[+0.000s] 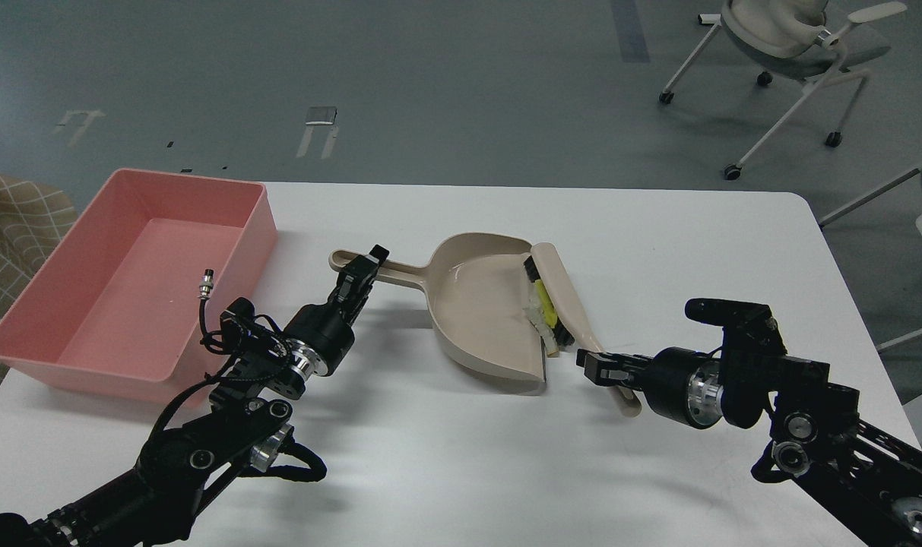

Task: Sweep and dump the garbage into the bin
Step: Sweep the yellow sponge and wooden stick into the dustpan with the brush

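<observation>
At the dustpan mouth: the garbage lies here, near the middle of the tabletop [468, 471], pressed between the brush and the open edge of the dustpan.
Yellow sponge chunk [546, 309]: it sits at the mouth of the dustpan, touching the black bristles of the brush.
Crumpled clear plastic: whitish and thin, just beside the sponge on the dustpan side; the edges are small and I cannot tell them well.
Brush [564, 292]: beige, lying slanted along the right edge of the dustpan, with its handle coming down toward my right arm.
Dustpan [482, 308]: beige, mouth turned to the right, long handle pointing left.
My right gripper [591, 365]: closed around the lower part of the brush handle.
My left gripper [363, 271]: closed on the dustpan handle, near its far end.
Bin [35, 319]: pink tub at the left side of the tabletop, well apart from the garbage, nothing seen inside it.
Floor [430, 91]: grey, behind the tabletop.
Chair [791, 45]: white, on wheels, far at the upper right.
</observation>
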Action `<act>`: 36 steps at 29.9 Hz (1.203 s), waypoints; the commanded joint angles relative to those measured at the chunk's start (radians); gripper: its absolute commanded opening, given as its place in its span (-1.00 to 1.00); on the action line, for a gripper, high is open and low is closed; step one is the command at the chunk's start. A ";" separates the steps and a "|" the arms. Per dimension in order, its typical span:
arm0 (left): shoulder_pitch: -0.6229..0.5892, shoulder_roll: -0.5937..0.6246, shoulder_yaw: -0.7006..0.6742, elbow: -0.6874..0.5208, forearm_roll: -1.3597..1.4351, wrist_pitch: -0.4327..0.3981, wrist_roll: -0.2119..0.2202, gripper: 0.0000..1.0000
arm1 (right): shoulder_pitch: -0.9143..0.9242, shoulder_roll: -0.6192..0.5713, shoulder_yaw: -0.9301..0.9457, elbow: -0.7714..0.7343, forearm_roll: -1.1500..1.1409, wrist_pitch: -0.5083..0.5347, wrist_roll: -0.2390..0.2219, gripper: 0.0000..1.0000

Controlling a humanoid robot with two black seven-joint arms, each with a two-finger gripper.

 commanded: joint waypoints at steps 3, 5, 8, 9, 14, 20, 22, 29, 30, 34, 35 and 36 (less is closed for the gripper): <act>0.002 -0.001 0.000 0.000 -0.001 0.000 0.000 -0.66 | 0.006 0.049 0.000 -0.024 0.001 0.000 -0.009 -1.00; 0.002 -0.001 0.000 0.000 -0.001 0.000 -0.002 -0.66 | 0.007 0.064 0.001 -0.044 0.002 0.000 -0.009 -1.00; 0.002 -0.001 0.000 0.000 -0.001 0.000 -0.007 -0.66 | 0.015 0.083 0.004 -0.056 0.005 0.000 -0.009 -1.00; 0.002 -0.001 0.000 0.000 -0.003 0.000 -0.008 -0.66 | 0.018 0.094 0.006 -0.056 0.011 0.000 -0.009 -1.00; 0.002 0.000 0.000 0.000 -0.003 0.000 -0.008 -0.66 | 0.021 0.160 0.017 -0.052 0.068 0.000 -0.009 -1.00; 0.005 0.003 0.000 -0.002 -0.004 0.000 -0.010 -0.66 | 0.024 0.209 0.067 -0.041 0.083 0.000 -0.023 -1.00; 0.009 0.006 -0.002 -0.002 -0.004 0.000 -0.014 -0.65 | 0.024 0.207 0.080 -0.039 0.085 0.000 -0.021 -1.00; 0.011 0.003 -0.002 0.000 -0.006 0.000 -0.019 -0.65 | 0.021 0.181 0.164 0.007 0.183 0.000 -0.023 -1.00; 0.011 0.003 -0.002 -0.002 -0.006 0.000 -0.017 -0.65 | 0.021 0.174 0.173 0.008 0.189 0.000 -0.023 -1.00; 0.009 0.002 -0.003 -0.002 -0.006 0.000 -0.017 -0.65 | 0.021 0.126 0.199 0.031 0.215 0.000 -0.023 -1.00; 0.009 0.002 -0.003 -0.002 -0.006 0.000 -0.017 -0.65 | 0.019 0.102 0.205 0.040 0.232 0.000 -0.023 -1.00; 0.009 0.002 -0.005 0.000 -0.006 0.000 -0.019 -0.64 | 0.019 0.089 0.205 0.042 0.243 0.000 -0.021 -1.00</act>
